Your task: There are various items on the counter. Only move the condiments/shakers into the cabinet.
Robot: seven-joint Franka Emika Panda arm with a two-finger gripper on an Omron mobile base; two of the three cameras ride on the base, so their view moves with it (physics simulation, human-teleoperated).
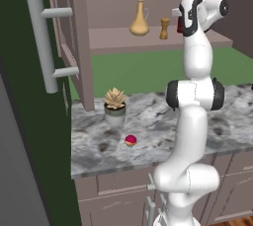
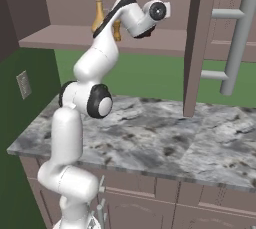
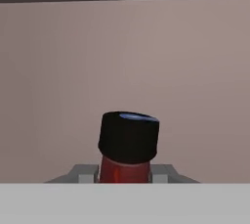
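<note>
In the hand view my gripper (image 3: 125, 174) is shut on the red sauce bottle (image 3: 128, 142); its grey fingers (image 3: 86, 173) press the bottle's red body on both sides, just under the black cap. The cabinet's back wall is right behind the bottle. From the left base view the hand reaches into the open cabinet above the shelf (image 1: 113, 41), with a sliver of the red sauce bottle (image 1: 180, 24) showing beside it. The tan flask bottle (image 1: 140, 21) and the small wooden shaker (image 1: 164, 28) stand upright on the shelf, left of the hand. The flask (image 2: 98, 14) also rises behind the arm.
A potted succulent (image 1: 115, 105) and a tiny red round thing (image 1: 130, 140) sit on the marbled counter (image 1: 148, 121). The open cabinet door with its grey bar handle (image 1: 42, 42) stands at the left. In the right base view the other door (image 2: 198, 43) hangs over the counter.
</note>
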